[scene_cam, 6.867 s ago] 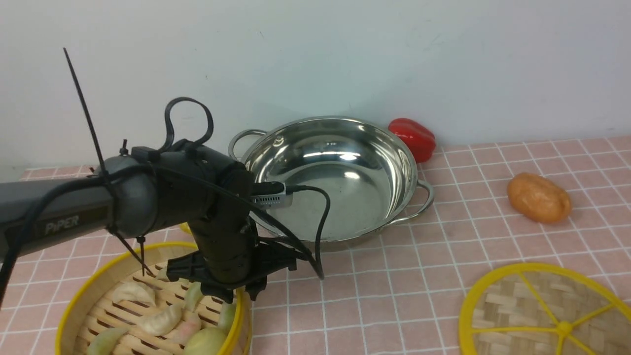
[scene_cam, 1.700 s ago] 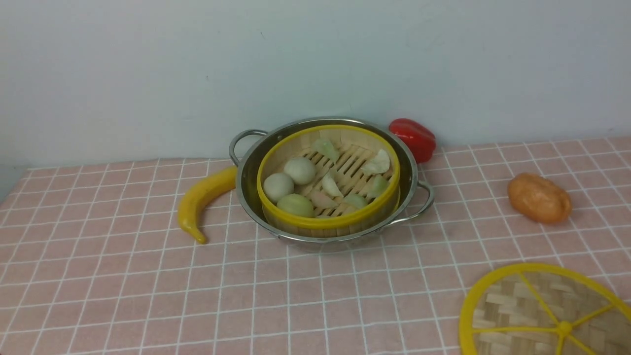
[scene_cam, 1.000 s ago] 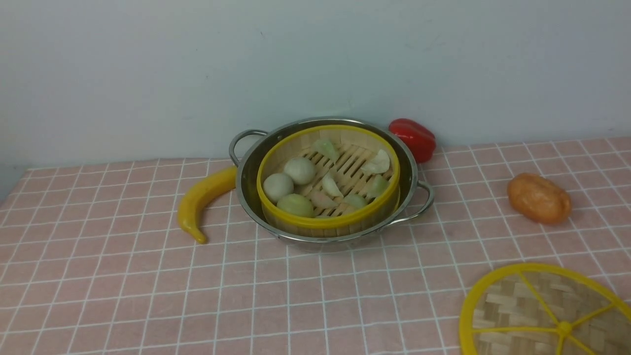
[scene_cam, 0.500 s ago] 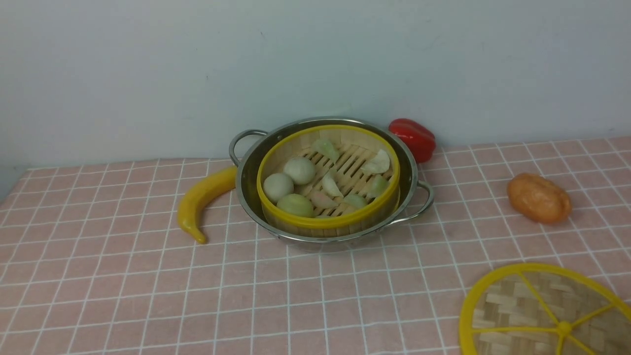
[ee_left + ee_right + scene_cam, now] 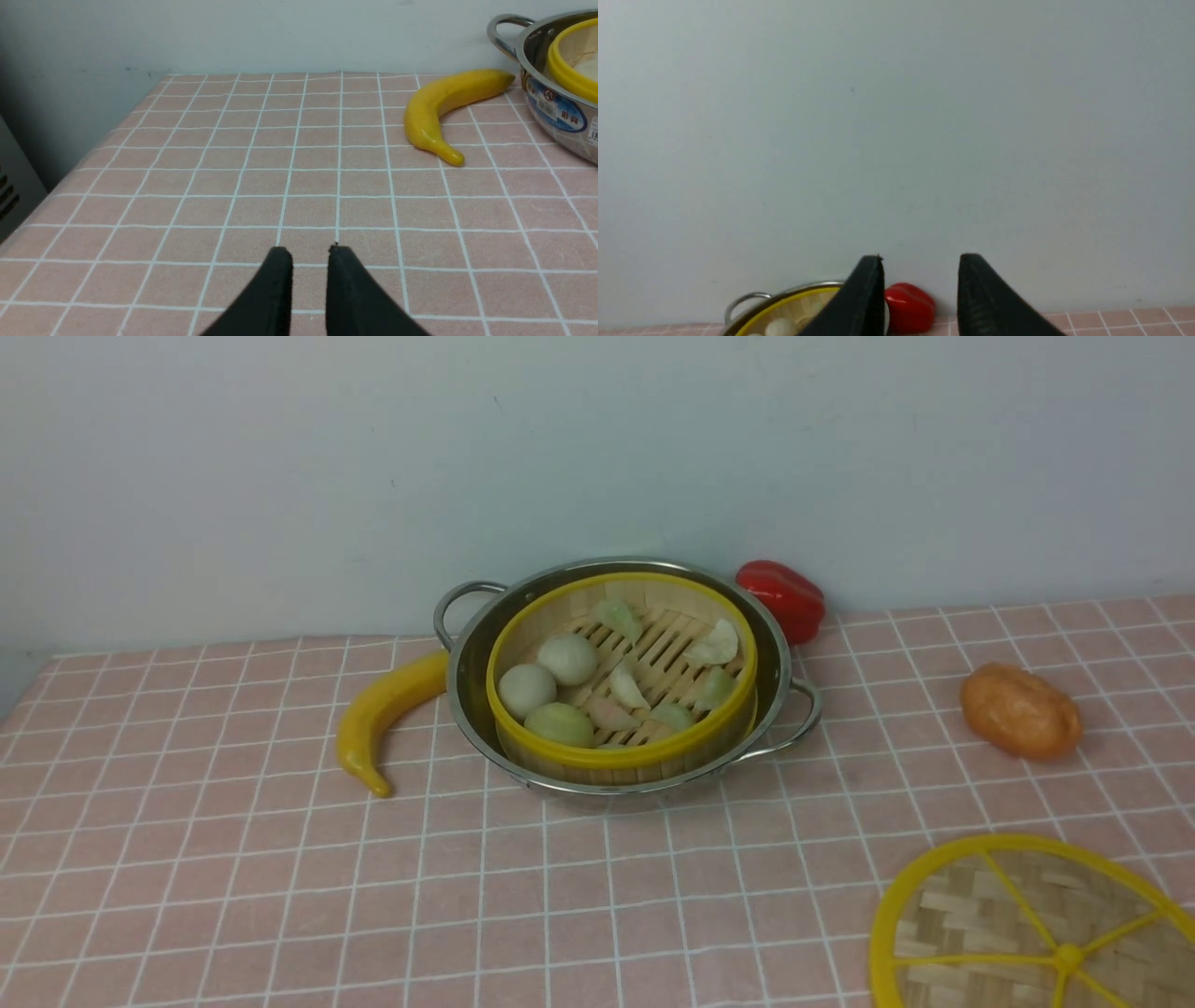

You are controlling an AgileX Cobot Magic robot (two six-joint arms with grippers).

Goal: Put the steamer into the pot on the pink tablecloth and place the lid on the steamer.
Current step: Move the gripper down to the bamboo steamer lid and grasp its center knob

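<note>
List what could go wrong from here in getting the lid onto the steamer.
The lid lies flat on the pink tablecloth, partly out of the front view; its low rim may slip from the right gripper, or the cloth may bunch.
The potato lies beyond the lid, right of the pot; a wide swing could knock it.
The pot's rim closely rings the steamer; an off-centre lid might rest tilted on it.

Pink tablecloth (image 5: 233, 859); on it pot (image 5: 464, 686), lid (image 5: 980, 905), banana (image 5: 383, 709), red pepper (image 5: 782, 597), potato (image 5: 1020, 711)
</note>
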